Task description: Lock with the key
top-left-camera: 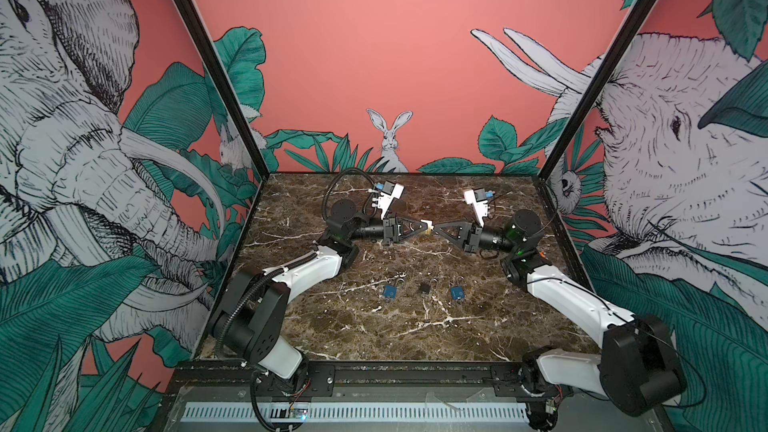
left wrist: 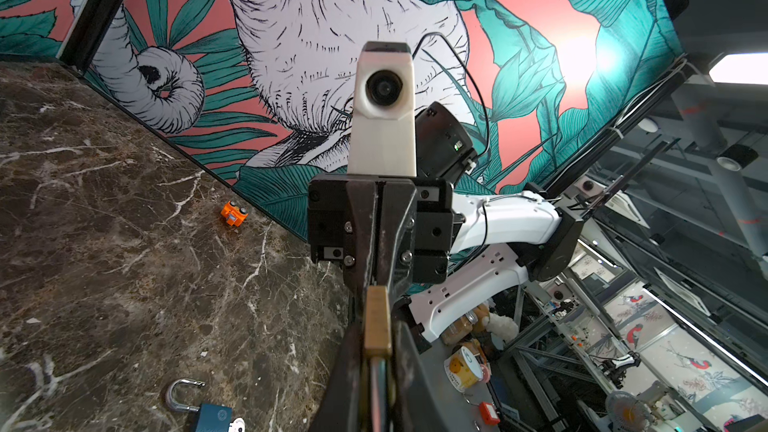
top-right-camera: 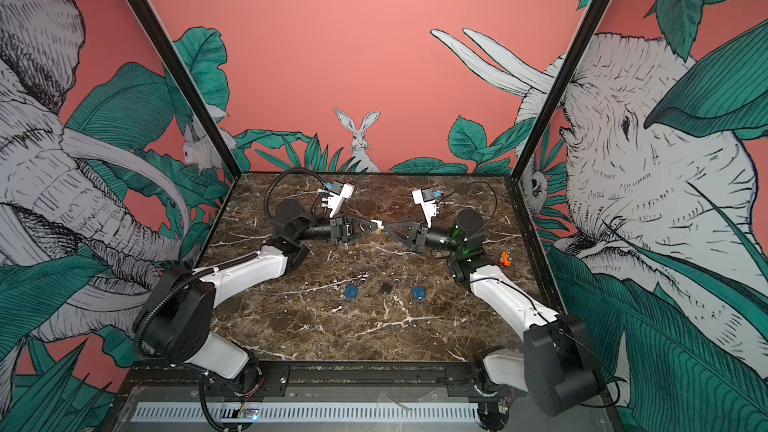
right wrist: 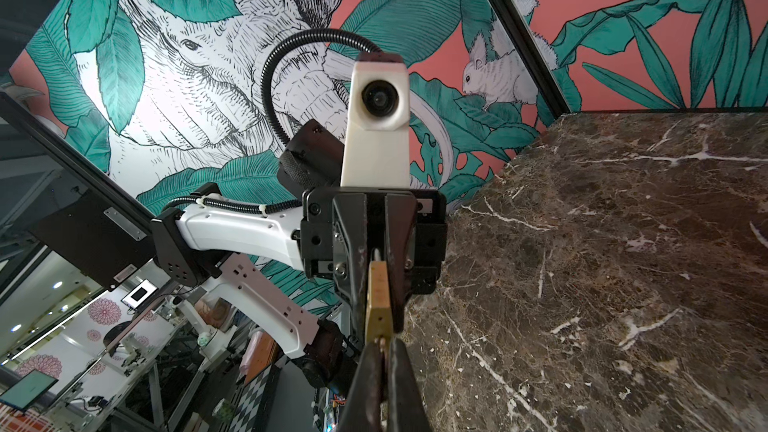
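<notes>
Left fingers point(left wrist: 349, 376): gripping brass padlock point(left wrist: 377, 318).
Right fingers point(right wrist: 365, 388): closed, tips at padlock's end.
Padlock height: clear of table point(top-left-camera: 353, 326).

One brass padlock point(top-left-camera: 424, 226), two blue padlocks point(top-left-camera: 389, 291), one black padlock point(top-left-camera: 424, 288) (four total); one orange toy point(top-right-camera: 504, 259).

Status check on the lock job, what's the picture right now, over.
Left gripper shut on brass padlock. Right gripper shut, tip at padlock's base; key not visible. Three spare padlocks lie nearer the front, clear of both.
</notes>
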`<state>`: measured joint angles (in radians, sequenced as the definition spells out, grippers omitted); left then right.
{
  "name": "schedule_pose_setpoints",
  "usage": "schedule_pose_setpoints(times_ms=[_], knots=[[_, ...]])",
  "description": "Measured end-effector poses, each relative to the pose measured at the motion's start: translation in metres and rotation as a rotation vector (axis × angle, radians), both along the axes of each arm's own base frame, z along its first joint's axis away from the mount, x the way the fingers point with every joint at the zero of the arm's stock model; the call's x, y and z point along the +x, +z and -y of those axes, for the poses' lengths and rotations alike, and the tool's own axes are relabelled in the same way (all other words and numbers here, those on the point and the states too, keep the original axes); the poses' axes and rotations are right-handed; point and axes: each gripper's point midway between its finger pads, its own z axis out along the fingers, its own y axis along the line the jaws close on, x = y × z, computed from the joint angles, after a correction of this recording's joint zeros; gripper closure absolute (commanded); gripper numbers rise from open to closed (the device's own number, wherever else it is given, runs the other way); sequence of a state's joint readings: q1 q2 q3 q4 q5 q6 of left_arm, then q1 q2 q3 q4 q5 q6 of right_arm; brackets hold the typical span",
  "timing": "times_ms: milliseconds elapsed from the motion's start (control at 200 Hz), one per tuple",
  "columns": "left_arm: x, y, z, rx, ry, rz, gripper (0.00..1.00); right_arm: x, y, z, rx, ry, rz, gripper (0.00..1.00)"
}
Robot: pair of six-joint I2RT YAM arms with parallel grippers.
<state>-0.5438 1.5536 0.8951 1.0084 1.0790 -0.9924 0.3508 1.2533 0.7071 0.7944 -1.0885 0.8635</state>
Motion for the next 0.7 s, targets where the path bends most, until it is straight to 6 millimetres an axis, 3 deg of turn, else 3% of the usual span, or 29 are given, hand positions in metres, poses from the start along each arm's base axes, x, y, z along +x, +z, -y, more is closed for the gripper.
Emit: schedule_pose_setpoints(times_ms=[695], knots=[[-0.004, -0.011, 0.003, 0.009, -0.012, -0.006, 1.00, -0.004, -0.007, 0.011, 0.010, -0.046, -0.050, 1.00]])
